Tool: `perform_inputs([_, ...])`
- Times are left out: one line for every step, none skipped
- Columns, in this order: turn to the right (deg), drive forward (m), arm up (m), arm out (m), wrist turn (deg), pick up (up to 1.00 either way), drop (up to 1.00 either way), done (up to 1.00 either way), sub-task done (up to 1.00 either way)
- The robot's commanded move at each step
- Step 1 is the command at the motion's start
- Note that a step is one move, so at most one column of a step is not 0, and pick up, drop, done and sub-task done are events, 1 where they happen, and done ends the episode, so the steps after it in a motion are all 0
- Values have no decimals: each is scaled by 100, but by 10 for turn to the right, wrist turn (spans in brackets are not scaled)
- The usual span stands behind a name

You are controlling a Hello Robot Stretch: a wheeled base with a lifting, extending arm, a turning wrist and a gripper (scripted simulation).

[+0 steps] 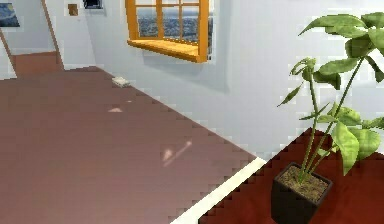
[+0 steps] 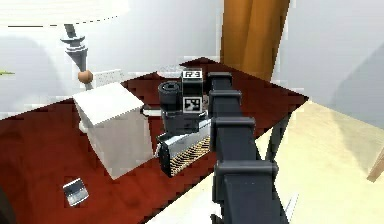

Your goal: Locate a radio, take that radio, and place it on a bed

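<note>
Arm side view: a dark red wooden surface [image 2: 40, 140] spreads across the left and middle. A small silver-and-dark striped box, shaped like a radio [image 2: 185, 152], sits near the surface's front edge, just beside a taller white box [image 2: 112, 128] on its left and against the dark square arm [image 2: 238, 150] on its right. The pincer [image 2: 170, 112], a dark body left of two white marked squares, shows directly above the radio in the picture. Whether it touches the radio cannot be told, nor whether it holds anything, nor the state of its grip. Behind the white box stands a lamp [image 2: 75, 45] with a silver stem and white shade. A small flat grey thing [image 2: 73, 190] lies toward the surface's lower left. An orange-brown curtain [image 2: 255, 35] hangs beyond the far edge. Forward view: a brown floor [image 1: 90, 150], a pale wall with an orange-framed window [image 1: 170, 30], and at the right a leafy potted plant [image 1: 345, 140] in a black pot on dark red wood.
</note>
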Motion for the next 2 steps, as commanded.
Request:
perform_inputs([0, 0, -30, 0, 0, 0, 0, 0, 0])
perform_inputs([0, 0, 0, 0, 0, 100, 0, 0, 0])
